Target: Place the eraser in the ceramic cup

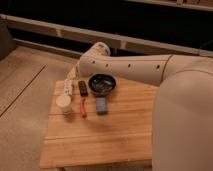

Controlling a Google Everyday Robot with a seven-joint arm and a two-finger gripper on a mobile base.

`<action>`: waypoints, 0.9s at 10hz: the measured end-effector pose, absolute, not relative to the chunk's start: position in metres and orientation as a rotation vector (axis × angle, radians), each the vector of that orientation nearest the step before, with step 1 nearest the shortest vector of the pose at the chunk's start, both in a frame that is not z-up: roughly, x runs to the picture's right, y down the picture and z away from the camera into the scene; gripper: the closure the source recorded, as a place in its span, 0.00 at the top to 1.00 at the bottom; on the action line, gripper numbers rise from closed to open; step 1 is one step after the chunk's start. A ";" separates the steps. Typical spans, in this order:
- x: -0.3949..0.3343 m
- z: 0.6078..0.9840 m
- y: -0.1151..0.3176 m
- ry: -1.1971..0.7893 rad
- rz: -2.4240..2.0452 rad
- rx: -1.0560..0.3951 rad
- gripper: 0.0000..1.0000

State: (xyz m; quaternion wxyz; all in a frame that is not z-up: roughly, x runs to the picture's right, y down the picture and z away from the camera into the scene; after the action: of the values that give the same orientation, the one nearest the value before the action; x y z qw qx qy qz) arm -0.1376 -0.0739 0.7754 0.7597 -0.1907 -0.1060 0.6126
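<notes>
While eraser [83, 88] lies on table [100, 142] near ceramic cup [63, 103], fingers stand spread (partly hidden behind arm [130, 67]).

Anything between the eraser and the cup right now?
Nothing visible lies between eraser and ceramic cup; the white bar and orange stick flank that gap. The gripper shows only in part; the arm hangs over the table.
</notes>
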 end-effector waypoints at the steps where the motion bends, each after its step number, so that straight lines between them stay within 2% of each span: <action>1: -0.137 0.782 -0.073 -0.222 1.351 -0.427 0.65; 9: -0.161 0.869 -0.057 -0.103 1.398 -0.605 0.65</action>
State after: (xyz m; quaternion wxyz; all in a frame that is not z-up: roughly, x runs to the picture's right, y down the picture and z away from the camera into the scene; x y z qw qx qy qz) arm -0.1606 -0.0566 0.8688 0.7224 -0.2741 -0.0465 0.6332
